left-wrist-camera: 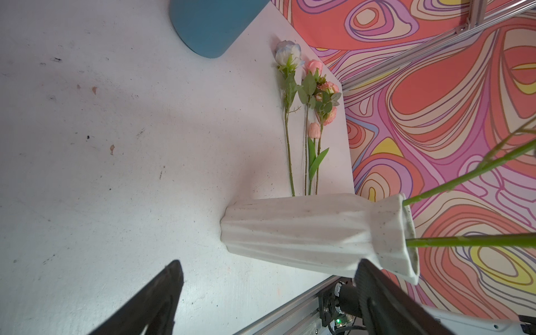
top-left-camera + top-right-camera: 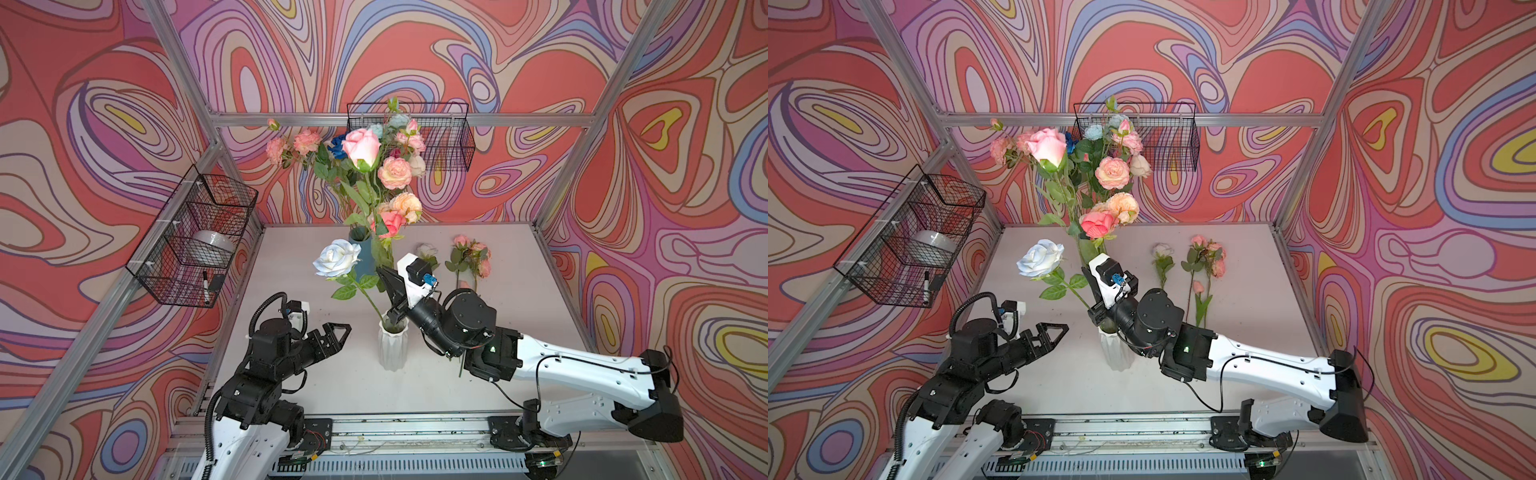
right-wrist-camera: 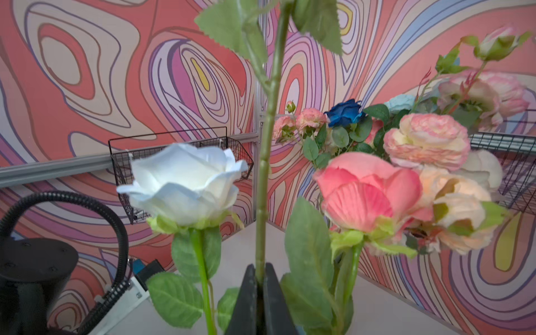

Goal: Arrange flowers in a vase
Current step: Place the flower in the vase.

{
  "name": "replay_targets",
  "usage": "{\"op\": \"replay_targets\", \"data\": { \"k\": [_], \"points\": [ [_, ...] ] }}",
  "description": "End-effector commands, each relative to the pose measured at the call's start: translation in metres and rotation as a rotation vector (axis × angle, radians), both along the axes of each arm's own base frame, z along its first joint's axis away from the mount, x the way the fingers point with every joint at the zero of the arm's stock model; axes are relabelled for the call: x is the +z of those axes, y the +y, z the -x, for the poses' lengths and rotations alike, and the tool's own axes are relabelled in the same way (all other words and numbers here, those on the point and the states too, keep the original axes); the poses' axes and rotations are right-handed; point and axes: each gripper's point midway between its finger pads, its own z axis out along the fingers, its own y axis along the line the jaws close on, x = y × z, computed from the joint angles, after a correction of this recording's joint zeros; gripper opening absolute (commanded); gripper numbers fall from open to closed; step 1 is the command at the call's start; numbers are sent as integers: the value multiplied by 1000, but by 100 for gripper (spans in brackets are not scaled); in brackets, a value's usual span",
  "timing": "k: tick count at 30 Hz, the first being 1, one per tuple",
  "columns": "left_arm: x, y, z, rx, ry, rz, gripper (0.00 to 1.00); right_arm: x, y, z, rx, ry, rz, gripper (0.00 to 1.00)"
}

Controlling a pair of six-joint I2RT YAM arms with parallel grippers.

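- Right fingers point(image 3: 246, 298) clamp stem of pink rose point(image 2: 363, 145) just above white vase point(image 2: 392, 347).
- Left fingers point(image 1: 165, 287) spread wide, empty, nearby.
- 2 stems point(image 1: 464, 240) stand in that vase; loose flowers point(image 2: 469, 255) lie on worktop point(image 2: 332, 386).

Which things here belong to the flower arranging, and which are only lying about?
Belong: white vase, white rose in it, pink rose gripped by the right gripper, loose flowers on the table, bunch in the blue vase.
Lying about: side wire basket with silver roll and marker; back wire basket.
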Motion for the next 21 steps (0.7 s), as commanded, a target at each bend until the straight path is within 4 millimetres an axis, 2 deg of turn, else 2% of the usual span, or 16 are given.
{"op": "replay_targets", "data": {
  "k": [1, 8, 11, 13, 16, 21],
  "points": [
    [14, -1, 4, -11, -31, 14, 95, -1, -10, -1, -28, 30, -76, 0],
    [13, -1, 4, -11, -31, 17, 95, -57, -17, 0, -23, 231, -19, 2],
    [12, -2, 4, -13, -28, 14, 95, -77, -16, 5, -8, 329, 41, 27],
    [11, -1, 3, -13, -28, 13, 95, -87, -22, 9, -6, 382, 59, 36],
    [10, -1, 3, -12, -30, 6, 95, -97, -43, 15, -22, 457, 48, 42],
    [6, 1, 1, -4, -21, -6, 95, -123, -94, 23, -112, 571, 12, 48]
  ]
}}
